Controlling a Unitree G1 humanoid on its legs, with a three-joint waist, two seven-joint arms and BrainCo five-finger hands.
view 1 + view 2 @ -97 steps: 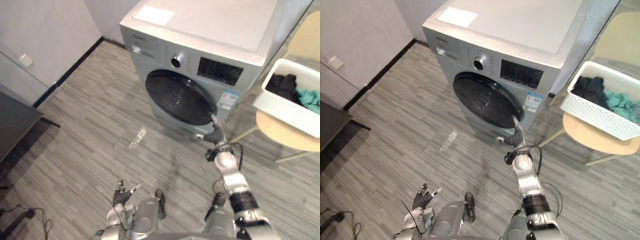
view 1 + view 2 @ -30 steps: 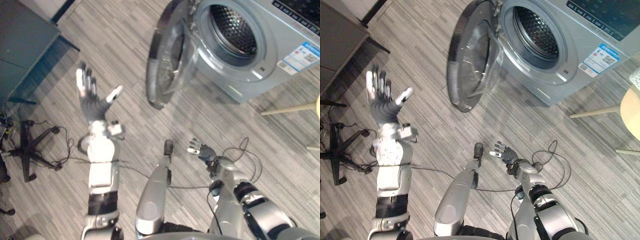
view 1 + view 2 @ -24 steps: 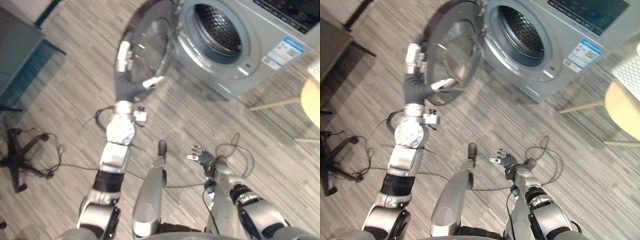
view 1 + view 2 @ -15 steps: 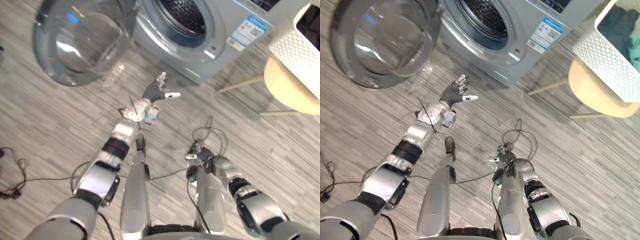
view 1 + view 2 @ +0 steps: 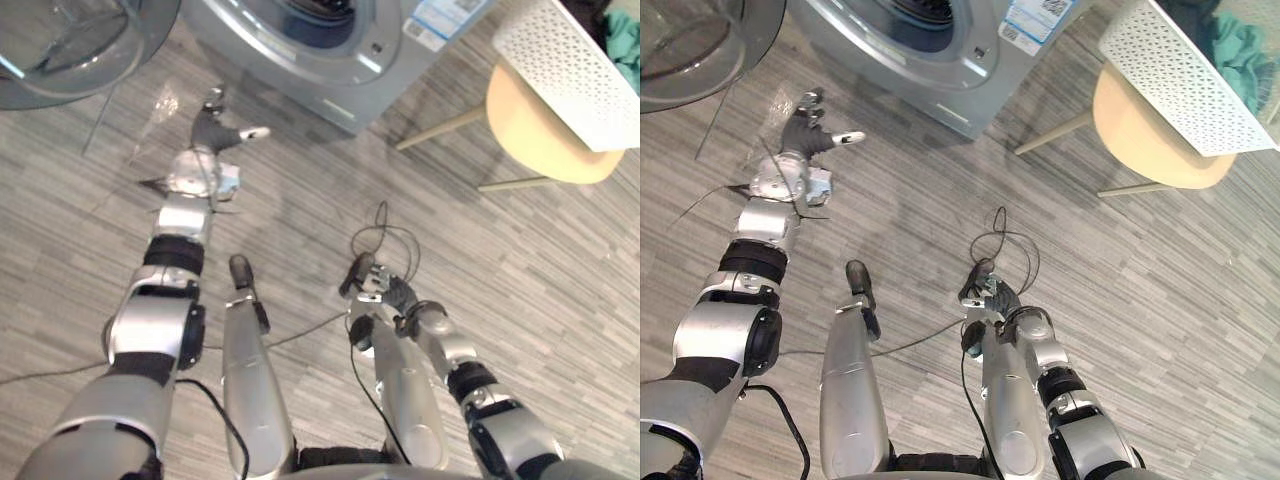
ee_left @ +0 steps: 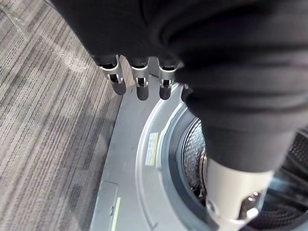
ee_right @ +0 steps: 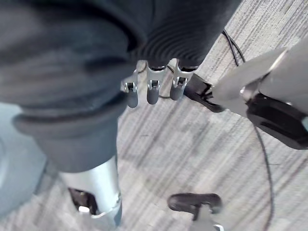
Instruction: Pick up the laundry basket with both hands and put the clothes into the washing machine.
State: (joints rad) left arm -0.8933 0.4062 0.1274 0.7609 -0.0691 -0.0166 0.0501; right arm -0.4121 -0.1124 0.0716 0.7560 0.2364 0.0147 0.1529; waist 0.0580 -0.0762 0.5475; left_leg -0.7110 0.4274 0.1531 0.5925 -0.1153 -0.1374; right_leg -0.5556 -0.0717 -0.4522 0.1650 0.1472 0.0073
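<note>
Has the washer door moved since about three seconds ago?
Yes. The door, shut over the drum opening then, now stands swung open to the left of the washing machine front.

The top edge is cutting off the washing machine [image 5: 330, 60], so just its lower front and the bottom arc of its opening are showing. Left of the machine, its open door [image 5: 60, 50] is running out past the top corner. Right of the machine, the laundry basket [image 5: 560, 70] is being cropped by the top and right edges. The clothes [image 5: 1230, 45] in it are peeking in as a teal scrap and a dark scrap, too little to tell the garments. The basket is covering part of the seat [image 5: 545, 140] beneath it. In the left wrist view, the left hand [image 6: 207, 72] is blocking much of the machine's drum [image 6: 192, 151] with its dark cover.
</note>
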